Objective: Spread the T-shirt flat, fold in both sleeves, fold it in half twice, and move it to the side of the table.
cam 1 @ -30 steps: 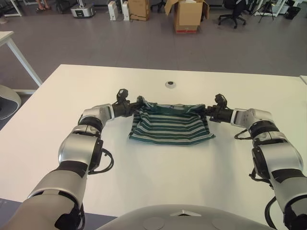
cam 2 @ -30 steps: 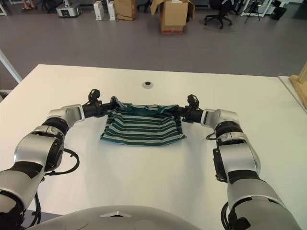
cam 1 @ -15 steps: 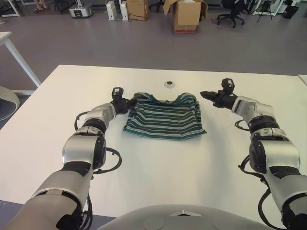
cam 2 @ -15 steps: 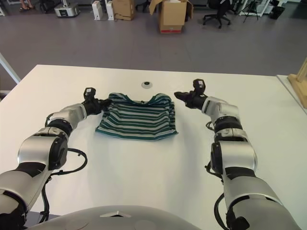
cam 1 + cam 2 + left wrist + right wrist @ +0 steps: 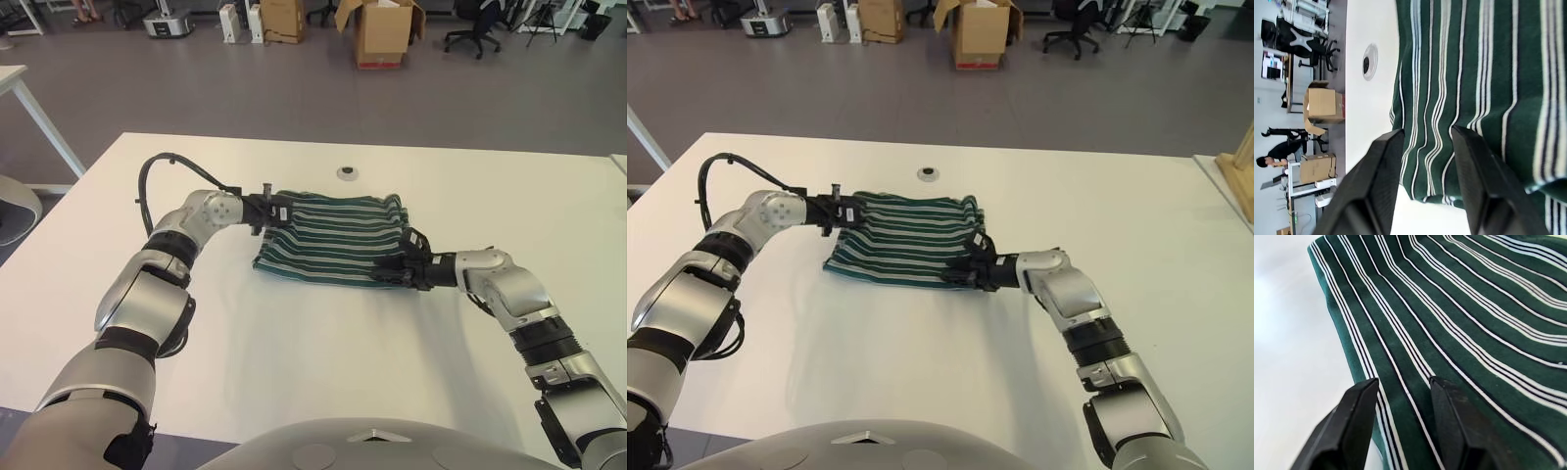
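The green T-shirt with white stripes (image 5: 333, 238) lies folded into a rectangle in the middle of the white table (image 5: 323, 343). My left gripper (image 5: 275, 211) sits at the shirt's far left corner. In the left wrist view it (image 5: 1427, 131) is open, with both fingers (image 5: 1380, 181) over the striped cloth. My right gripper (image 5: 390, 266) lies low at the shirt's near right corner. Its dark fingers (image 5: 1354, 421) stand apart in the right wrist view, where the gripper (image 5: 1403, 382) is open over the fabric close to the hem.
A small round grommet (image 5: 347, 172) is set in the table just beyond the shirt. Bare tabletop lies on both sides and in front. Past the far edge are cardboard boxes (image 5: 384, 29) and an office chair (image 5: 476, 24) on the floor. Another table's corner (image 5: 20, 83) stands at the left.
Both grippers have let go of the lifted edge and the shirt now lies flat. The right arm swung from beyond the shirt's far right to its near right corner. The left gripper stayed at the far left corner.
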